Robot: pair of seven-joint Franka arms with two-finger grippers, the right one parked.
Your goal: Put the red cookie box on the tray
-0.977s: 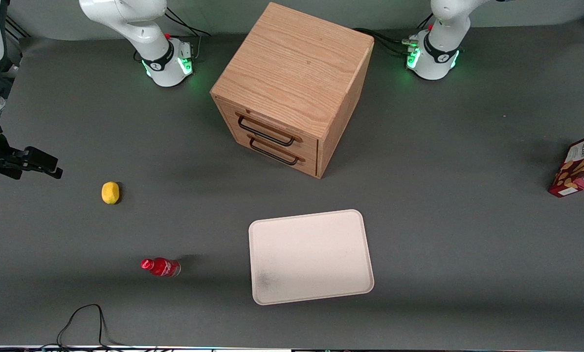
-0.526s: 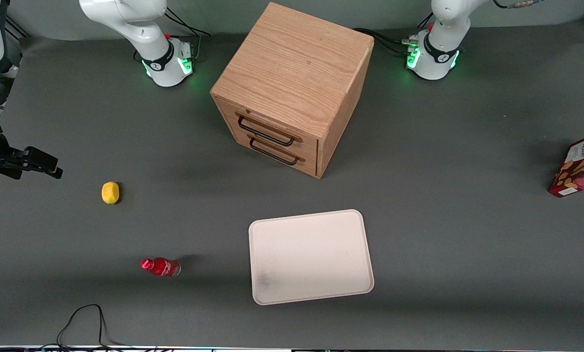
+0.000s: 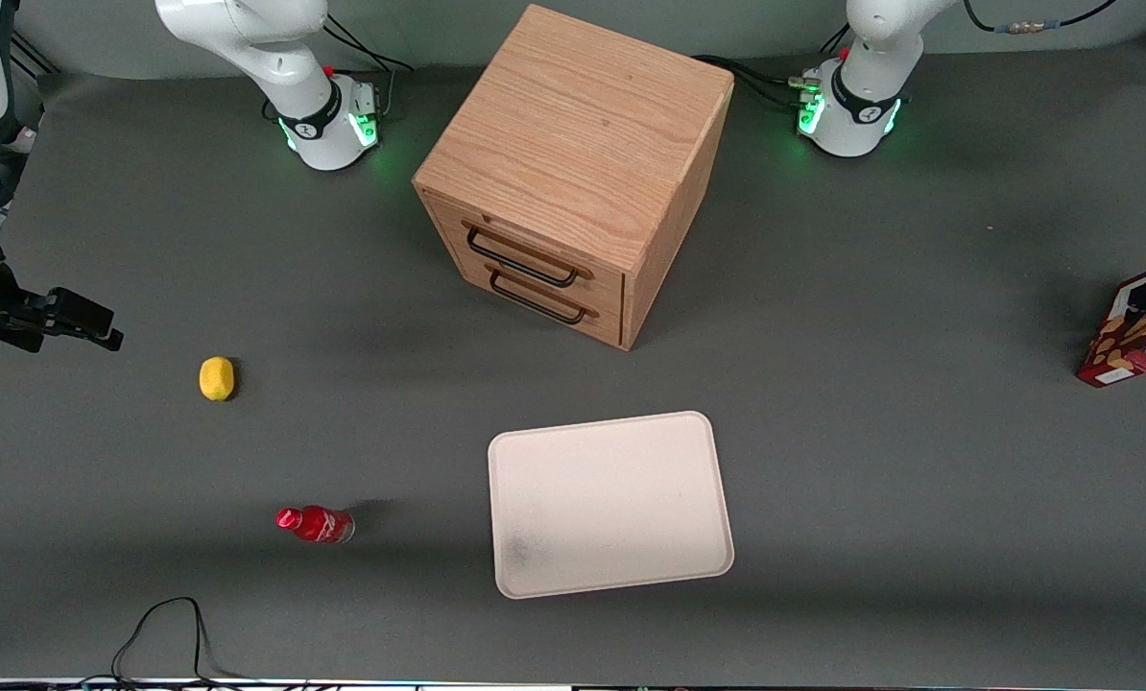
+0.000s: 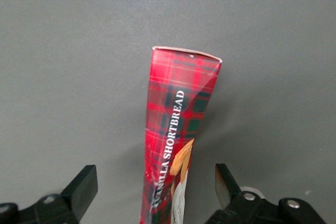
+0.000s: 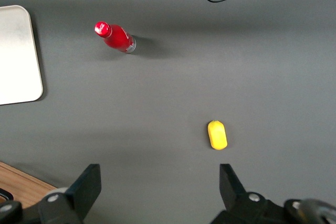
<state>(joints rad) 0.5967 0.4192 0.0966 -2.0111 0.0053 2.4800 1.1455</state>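
A dark grey tabletop [image 3: 871,432] seen from the front. The red cookie box [image 3: 1125,338] stands on it at the working arm's end, well apart from the tray [image 3: 611,504], and leans a little. The cream-white tray lies flat nearer the front camera than a wooden two-drawer cabinet [image 3: 573,173], with a faint grey smudge near one corner. The left arm's hand [image 4: 155,190] is at the top of the box. In the wrist view its two dark fingers [image 4: 84,187] are spread wide, one on each side of the box's tartan-printed narrow face and not touching it. White lettering on the box reads "vanilla shortbread". Toward the parked arm's end lie a yellow lemon [image 3: 216,378] and a small red bottle [image 3: 316,524]. A black cable [image 3: 165,629] loops near the front edge.
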